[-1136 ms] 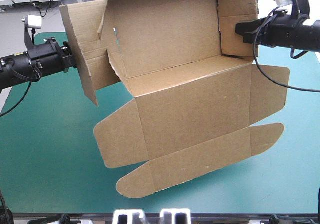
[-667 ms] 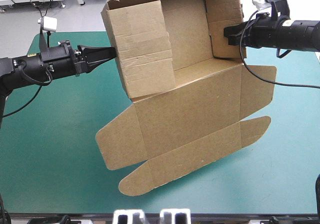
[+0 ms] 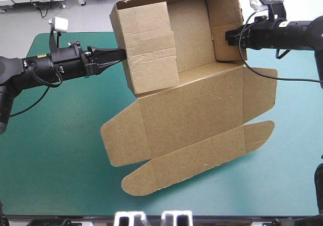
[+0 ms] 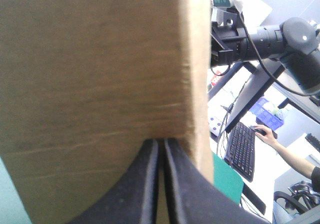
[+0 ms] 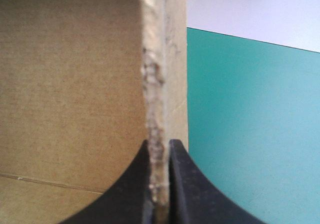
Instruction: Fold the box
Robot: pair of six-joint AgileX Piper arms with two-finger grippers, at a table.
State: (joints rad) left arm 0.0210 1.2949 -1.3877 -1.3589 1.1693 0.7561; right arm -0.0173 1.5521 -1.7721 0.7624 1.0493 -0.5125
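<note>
You have the brown corrugated-board box (image 3: 192, 110) held up mid-desk above the teal-green cover (image 3: 55, 155). Its far half is stood up into walls, and its broad near panels and rounded flaps stretch out toward you. What has just changed is the box's left side. A moment earlier that wall was splayed outward with the left black-finned claw (image 3: 120, 53) on it. Now the wall is swung in and stands upright, with its folded-over panel facing into the box. The left claw is all but closed, and its fingers meet in a point that presses against the outer face of that wall, holding nothing. On the box's right side, the right black-finned claw (image 3: 228, 36) is all but closed, with the raw edge of the right wall pinched between its fingers, much as before. The whole box has also shifted a little. I judge the left wall is up but not yet locked. I cannot see whether its panel is tucked down into the box's floor, so it may spring back if you withdraw the push. The near panels of the box are not yet folded.
</note>
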